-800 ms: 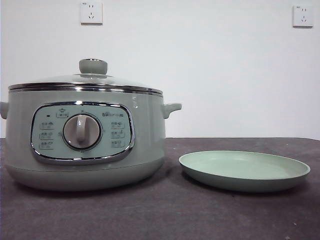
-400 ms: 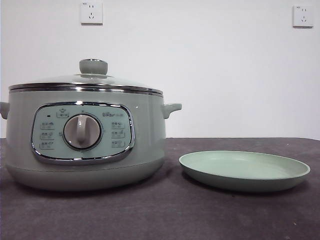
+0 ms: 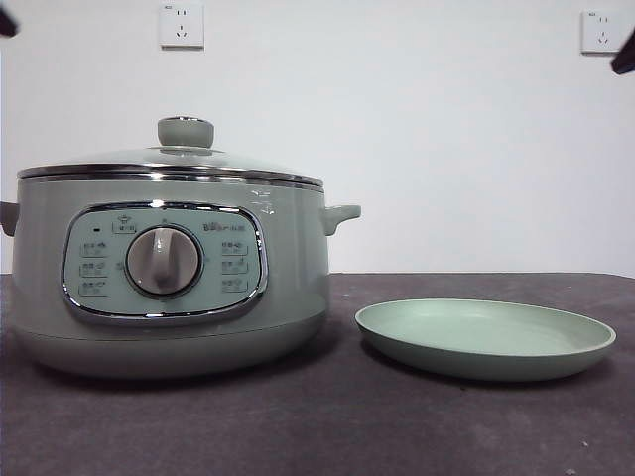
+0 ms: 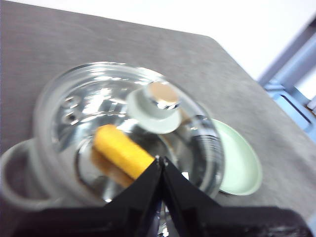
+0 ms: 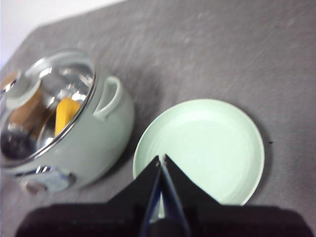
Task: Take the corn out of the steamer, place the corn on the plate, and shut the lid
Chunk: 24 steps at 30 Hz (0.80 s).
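Observation:
The pale green steamer point(image 3: 169, 288) stands at the left with its glass lid point(image 3: 169, 159) on, knob point(image 3: 186, 131) on top. Through the glass the yellow corn point(image 4: 122, 150) lies inside; it also shows in the right wrist view point(image 5: 66, 114). The empty pale green plate point(image 3: 485, 339) sits to the steamer's right, also in the right wrist view point(image 5: 200, 150). My left gripper point(image 4: 161, 160) is shut and empty, high above the lid point(image 4: 123, 128). My right gripper point(image 5: 160, 159) is shut and empty, high up by the plate's right side, away from the steamer.
The table point(image 3: 327, 426) has a dark grey cloth. Black arm tips show at the top left corner point(image 3: 6, 20) and the top right edge point(image 3: 624, 55) of the front view. Two wall sockets sit on the white wall behind.
Black arm tips have come into the top corners of the front view. The steamer, lid and plate have not moved.

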Motion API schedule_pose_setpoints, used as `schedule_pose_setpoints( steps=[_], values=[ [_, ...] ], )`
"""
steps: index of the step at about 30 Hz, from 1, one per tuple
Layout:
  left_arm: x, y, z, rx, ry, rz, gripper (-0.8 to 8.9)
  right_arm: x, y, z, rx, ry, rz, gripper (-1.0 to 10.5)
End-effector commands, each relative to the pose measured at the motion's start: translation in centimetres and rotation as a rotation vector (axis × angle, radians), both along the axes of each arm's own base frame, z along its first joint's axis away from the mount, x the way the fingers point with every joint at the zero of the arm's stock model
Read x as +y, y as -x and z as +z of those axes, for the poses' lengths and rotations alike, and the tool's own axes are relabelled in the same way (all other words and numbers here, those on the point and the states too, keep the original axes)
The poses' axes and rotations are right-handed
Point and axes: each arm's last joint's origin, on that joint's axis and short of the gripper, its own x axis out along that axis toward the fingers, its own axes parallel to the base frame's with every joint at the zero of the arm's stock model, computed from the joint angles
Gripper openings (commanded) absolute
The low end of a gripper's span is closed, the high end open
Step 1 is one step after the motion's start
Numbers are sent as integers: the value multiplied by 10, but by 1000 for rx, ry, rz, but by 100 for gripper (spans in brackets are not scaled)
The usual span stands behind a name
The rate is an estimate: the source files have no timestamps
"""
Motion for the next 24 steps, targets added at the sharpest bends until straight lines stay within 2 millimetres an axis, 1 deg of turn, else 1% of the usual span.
schedule_pose_setpoints(
  steps=[1,6,7,9,10,11,13,14,19,24],
  values=[
    [-2,-12,10,8,-21,-46,-4,2,-9,10,6,51,90,0],
    [-3,-28,22,27,-19,-55,3,5,-21,19,69,67,186,4],
    [-3,-30,23,29,-20,-55,28,5,-23,20,74,68,187,20],
    [-3,-33,25,32,-20,-55,206,5,-25,20,78,70,184,136],
    [-4,-34,26,29,-20,-56,325,5,-26,20,81,72,183,218],
    [-5,-35,26,30,-22,-57,408,5,-26,20,83,72,180,296],
    [-7,-38,28,33,-29,-54,415,5,-27,19,87,73,177,404],
    [-8,-40,29,35,-33,-56,415,5,-27,19,87,73,177,425],
    [-23,-56,37,54,-49,-116,414,5,-27,19,87,71,176,429],
    [-45,-77,44,84,-163,-135,413,5,-27,19,97,60,167,428]
  ],
)
